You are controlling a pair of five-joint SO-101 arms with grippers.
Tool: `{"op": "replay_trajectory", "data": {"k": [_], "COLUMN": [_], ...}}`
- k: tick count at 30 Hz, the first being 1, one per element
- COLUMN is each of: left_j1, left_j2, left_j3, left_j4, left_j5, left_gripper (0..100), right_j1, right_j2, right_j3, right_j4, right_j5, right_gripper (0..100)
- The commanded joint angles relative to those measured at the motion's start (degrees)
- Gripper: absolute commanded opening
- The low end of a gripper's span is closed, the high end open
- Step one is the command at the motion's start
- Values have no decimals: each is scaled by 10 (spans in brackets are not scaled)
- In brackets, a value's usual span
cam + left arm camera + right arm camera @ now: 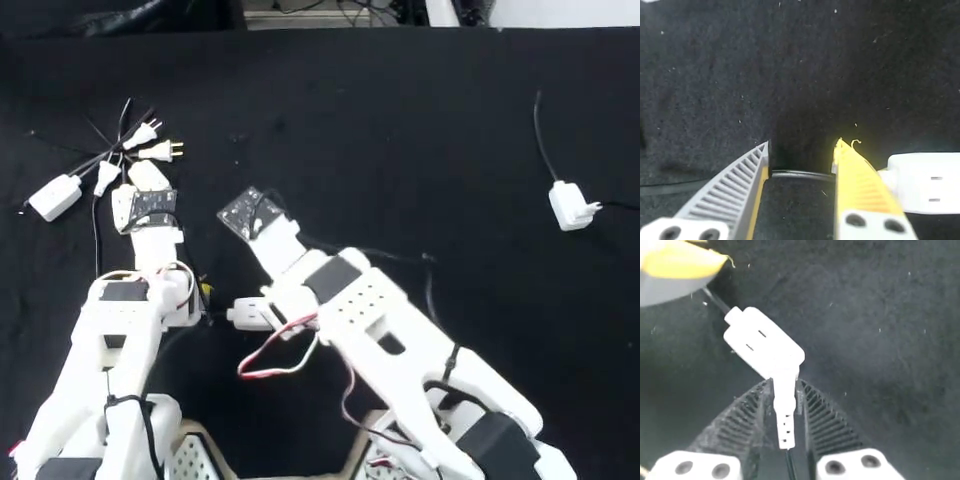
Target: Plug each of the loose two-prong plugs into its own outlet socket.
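Note:
My right gripper (pixel 785 386) is shut on a white plug at the near end of a white outlet socket (pixel 762 342) with two slots, held just above the black cloth. A black cable leaves the socket's far end. The same socket (pixel 925 182) lies right beside the yellow finger (pixel 855 175) of my left gripper (pixel 801 146), which is open with the socket's black cable between its fingers. That yellow finger (pixel 680 262) also shows past the socket in the right wrist view. In the high view, three loose two-prong plugs (pixel 150 142) lie at the far left, just beyond the left gripper (pixel 140 192).
A white adapter (pixel 55 197) with black cables lies left of the plugs. Another white adapter (pixel 570 205) on a cable sits far right. Black cloth (pixel 400 130) covers the table, with open room across the middle and back.

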Motion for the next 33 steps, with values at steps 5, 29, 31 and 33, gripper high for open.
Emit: {"op": "replay_trajectory", "data": {"k": [5,29,31,33], "left_j1": [6,6,6,9], "left_j2": [0,-325,-362,-397], "left_j3": [-35,89,102,116], "left_j4": [-2,3,4,4], "left_j5": [-6,8,25,28], "left_gripper": [209,209,209,209], "right_j1": [-21,-121,-122,-123], "right_j2": [-32,-240,-240,-240], "right_j3": [-12,295,307,313], "right_j4": [71,-400,-422,-435], "right_j5": [19,19,3,-40], "right_gripper": [11,10,10,10]}}
